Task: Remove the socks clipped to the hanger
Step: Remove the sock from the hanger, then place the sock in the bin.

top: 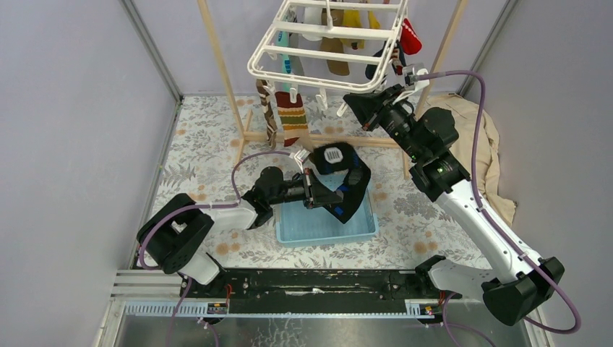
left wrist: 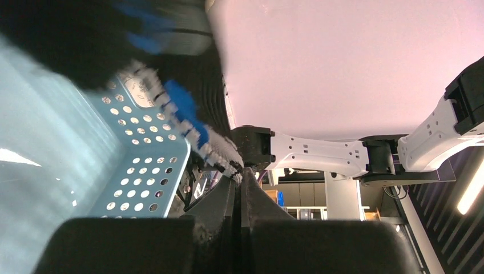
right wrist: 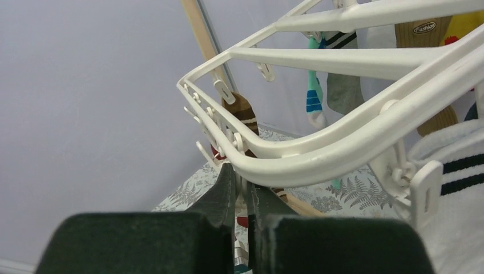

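The white hanger (top: 325,43) hangs at the top centre with several socks clipped under it, among them a brown-striped one (top: 291,116), a red one (top: 410,36) and a yellow one (top: 352,18). My right gripper (top: 352,101) sits under the hanger's near rim (right wrist: 319,154), shut (right wrist: 242,174) on a small white clip there. A white sock with black stripes (right wrist: 456,171) hangs just to its right. My left gripper (top: 312,189) is shut (left wrist: 240,177) on the edge of a black, blue and white sock (left wrist: 188,123), which hangs over the blue basket (top: 361,228).
A wooden rack of pale poles (top: 224,79) carries the hanger. A beige cloth (top: 484,137) lies at the right by the wall. The perforated basket wall (left wrist: 137,171) is close to my left fingers. Grey walls close in on both sides.
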`<action>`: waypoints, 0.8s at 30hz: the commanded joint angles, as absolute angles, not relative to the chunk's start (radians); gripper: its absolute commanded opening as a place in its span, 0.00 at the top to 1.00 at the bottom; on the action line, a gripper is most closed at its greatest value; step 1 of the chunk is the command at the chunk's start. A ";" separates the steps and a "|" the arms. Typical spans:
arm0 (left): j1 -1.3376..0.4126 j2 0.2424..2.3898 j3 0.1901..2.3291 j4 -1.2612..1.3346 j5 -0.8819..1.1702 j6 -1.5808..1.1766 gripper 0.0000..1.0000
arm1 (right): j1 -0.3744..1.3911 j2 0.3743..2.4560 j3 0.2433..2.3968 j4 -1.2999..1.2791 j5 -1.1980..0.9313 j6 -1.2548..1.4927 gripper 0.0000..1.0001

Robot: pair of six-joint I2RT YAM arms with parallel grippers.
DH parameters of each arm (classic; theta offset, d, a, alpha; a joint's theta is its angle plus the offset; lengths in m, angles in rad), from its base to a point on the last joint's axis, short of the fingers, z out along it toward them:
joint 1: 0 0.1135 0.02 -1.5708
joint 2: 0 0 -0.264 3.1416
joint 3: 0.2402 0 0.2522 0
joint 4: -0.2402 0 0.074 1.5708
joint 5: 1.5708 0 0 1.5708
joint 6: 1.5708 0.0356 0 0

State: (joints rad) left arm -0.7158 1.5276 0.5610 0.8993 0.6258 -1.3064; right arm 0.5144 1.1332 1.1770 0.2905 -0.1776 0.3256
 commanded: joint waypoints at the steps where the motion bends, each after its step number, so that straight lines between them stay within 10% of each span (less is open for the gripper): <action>1: -0.725 1.533 0.586 0.971 0.643 -1.292 1.00 | 0.517 1.131 1.218 0.330 -0.172 0.315 1.00; 20: -0.729 1.239 0.570 0.702 0.614 -1.224 1.00 | 0.517 1.099 1.164 0.325 -0.155 0.310 0.98; 24: -0.729 1.167 0.592 0.599 0.603 -1.189 1.00 | 0.517 1.092 1.149 0.325 -0.152 0.313 0.84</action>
